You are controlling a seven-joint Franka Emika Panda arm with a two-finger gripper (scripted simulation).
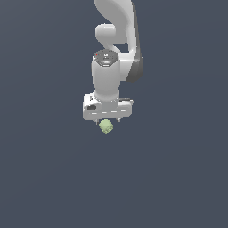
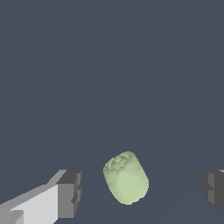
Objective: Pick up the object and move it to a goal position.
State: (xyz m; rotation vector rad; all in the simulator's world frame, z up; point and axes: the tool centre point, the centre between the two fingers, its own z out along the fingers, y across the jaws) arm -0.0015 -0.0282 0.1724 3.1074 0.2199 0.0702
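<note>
Pincer point(image 2: 139, 188) spread wide, fingers point(image 2: 69, 194) cropped, pale-green object point(image 2: 126, 178) between them, untouched.

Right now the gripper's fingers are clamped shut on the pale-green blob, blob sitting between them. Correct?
Not quite. The pale-green blob does sit between the fingers, but they are not clamped on it. The wrist view shows clear gaps on both sides of the blob, so the gripper is open and touches nothing.
</note>
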